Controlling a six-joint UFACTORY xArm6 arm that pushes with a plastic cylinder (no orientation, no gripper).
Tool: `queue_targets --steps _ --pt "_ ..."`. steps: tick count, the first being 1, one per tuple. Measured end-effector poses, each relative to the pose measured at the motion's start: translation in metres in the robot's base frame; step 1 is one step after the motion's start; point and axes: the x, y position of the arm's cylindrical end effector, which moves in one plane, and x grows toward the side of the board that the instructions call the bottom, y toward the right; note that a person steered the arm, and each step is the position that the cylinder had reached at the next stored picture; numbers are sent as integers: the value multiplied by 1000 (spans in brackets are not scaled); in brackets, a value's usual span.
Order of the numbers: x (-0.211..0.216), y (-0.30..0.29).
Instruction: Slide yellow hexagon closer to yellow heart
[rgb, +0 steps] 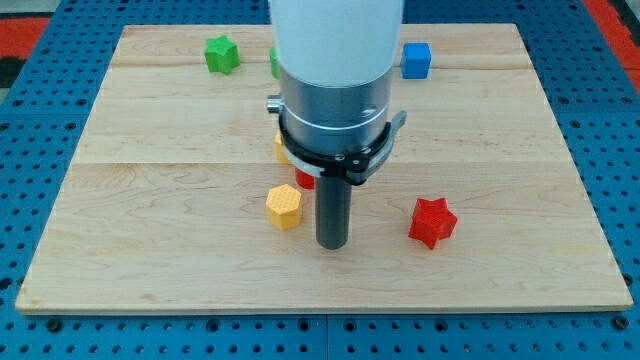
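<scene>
Approach step: my tip (332, 246) rests on the desk (150, 240) just right of the yellow hexagon (284, 207), apart from it. No pincer fitted. A yellow sliver (281, 146), possibly the heart, is behind the arm. Next: go to the hexagon's near side, push it away
</scene>
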Motion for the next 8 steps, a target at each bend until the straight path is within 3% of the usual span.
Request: queue_targets --steps 5,8 --pt "0 -52" --pt "-47 -67"
